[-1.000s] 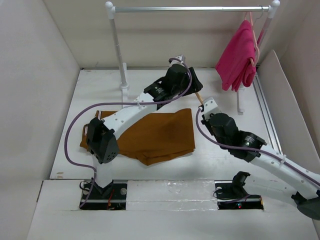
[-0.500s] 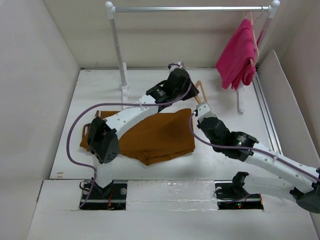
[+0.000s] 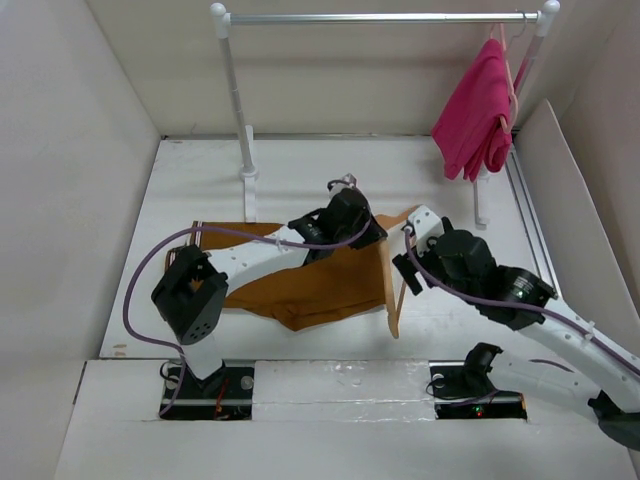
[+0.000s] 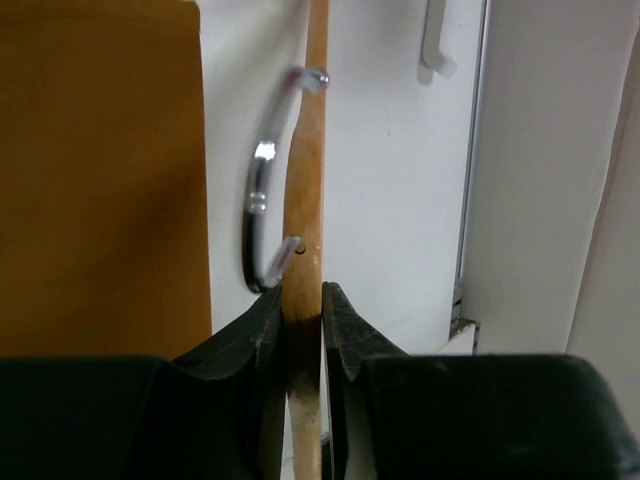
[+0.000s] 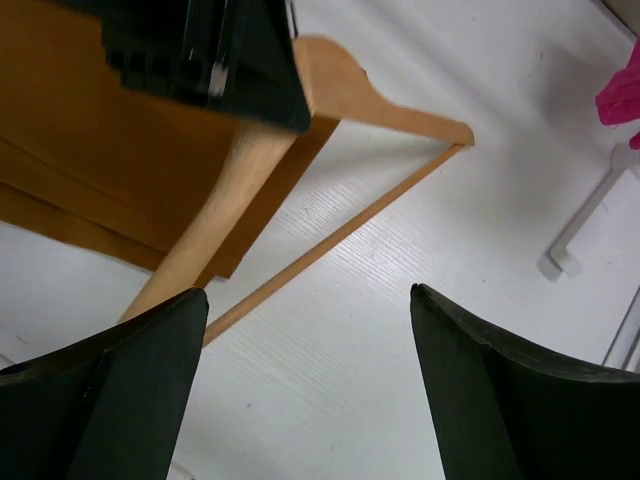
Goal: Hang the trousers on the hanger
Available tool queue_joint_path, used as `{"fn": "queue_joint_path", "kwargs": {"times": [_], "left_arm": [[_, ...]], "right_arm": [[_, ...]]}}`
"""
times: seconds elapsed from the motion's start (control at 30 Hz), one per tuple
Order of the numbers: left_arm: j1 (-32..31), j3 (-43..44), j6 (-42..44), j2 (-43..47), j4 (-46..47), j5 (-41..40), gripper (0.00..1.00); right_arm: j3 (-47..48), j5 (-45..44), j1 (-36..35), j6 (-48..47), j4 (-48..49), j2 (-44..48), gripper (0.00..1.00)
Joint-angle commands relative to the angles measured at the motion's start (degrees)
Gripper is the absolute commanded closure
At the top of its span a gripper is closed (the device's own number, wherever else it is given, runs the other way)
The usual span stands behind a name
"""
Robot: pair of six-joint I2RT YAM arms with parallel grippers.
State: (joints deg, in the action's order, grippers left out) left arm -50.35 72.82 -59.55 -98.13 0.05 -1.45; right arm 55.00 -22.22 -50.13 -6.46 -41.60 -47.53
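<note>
Top external view: trousers (image 3: 310,285) flat, folded, left-centre of tabletop toward near edge. Left end effector (image 4: 303,320) clenched on hanger (image 4: 305,180) wood, right next to hook (image 4: 258,190). Hanger sits beside trousers' right edge, no cloth over it yet. Right end effector (image 5: 308,300) spread wide, grasping nothing, poised above crossbar (image 5: 340,235).

Risks:
- single narrow pinch, so hanger could pivot or slip
- swinging end could snag and rumple cloth
- right fingers (image 5: 480,400) could knock crossbar on descent
</note>
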Motion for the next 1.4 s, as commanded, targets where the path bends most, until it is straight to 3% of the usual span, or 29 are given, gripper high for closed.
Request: {"fn": "queue_joint_path", "kwargs": {"times": [0.0, 0.13, 0.17, 0.2, 0.23, 0.27, 0.3, 0.43, 0.6, 0.73, 0.83, 1.1, 1.2, 1.37], "left_arm": [[-2.7, -2.7, -2.7, 4.7, 6.8, -1.4, 1.00], [-4.0, -5.8, -4.3, 4.9, 7.6, -3.2, 1.00], [-4.0, -6.5, -5.0, 5.0, 7.9, -3.6, 1.00], [-4.6, -7.2, -6.0, 5.7, 8.3, -4.4, 1.00], [-5.7, -8.5, -6.4, 6.1, 8.5, -5.6, 1.00], [-6.4, -8.9, -6.8, 6.5, 8.4, -8.9, 1.00], [-7.1, -9.4, -7.7, 7.1, 8.2, -10.7, 1.00], [-8.3, -11.7, -10.1, 5.7, 7.8, -18.0, 1.00], [-8.3, -12.3, -10.4, 2.5, 8.2, -22.3, 1.00], [-8.3, -14.8, -10.1, 0.8, 10.6, -23.2, 1.00], [-8.3, -15.2, -9.4, -0.8, 11.8, -22.5, 1.00], [-8.3, -15.2, -10.2, -2.2, 9.4, -22.9, 1.00], [-8.3, -15.5, -10.3, -2.3, 9.1, -23.2, 1.00], [-8.3, -14.4, -9.4, -3.2, 7.4, -24.6, 1.00]], "right_arm": [[4.1, 9.5, 4.1, -0.1, 2.3, 1.9, 0.13], [4.2, 25.8, 10.5, -2.3, 3.7, 0.0, 0.13], [3.5, 27.8, 11.4, -1.9, 3.6, -0.5, 0.19], [2.3, 28.1, 12.9, -0.8, 4.8, -0.8, 0.38], [-0.1, 27.9, 13.6, -0.1, 5.7, -1.0, 0.80], [-1.7, 27.8, 14.4, 0.3, 7.1, -0.7, 0.95], [-3.7, 28.2, 15.9, 1.4, 12.0, -0.4, 1.00], [-11.8, 32.5, 22.3, 6.3, 22.8, -1.0, 1.00], [-20.6, 45.0, 30.1, 11.1, 40.3, -9.6, 0.74], [-17.2, 46.6, 31.3, 10.1, 43.0, -22.3, 0.54], [-16.7, 46.6, 31.3, 11.8, 47.4, -28.0, 0.46], [-17.7, 44.0, 31.3, 15.1, 53.2, -35.5, 0.43], [-20.0, 46.3, 31.9, 17.6, 58.4, -38.2, 0.38], [-22.0, 48.8, 31.9, 22.4, 64.3, -42.2, 0.38]]}}
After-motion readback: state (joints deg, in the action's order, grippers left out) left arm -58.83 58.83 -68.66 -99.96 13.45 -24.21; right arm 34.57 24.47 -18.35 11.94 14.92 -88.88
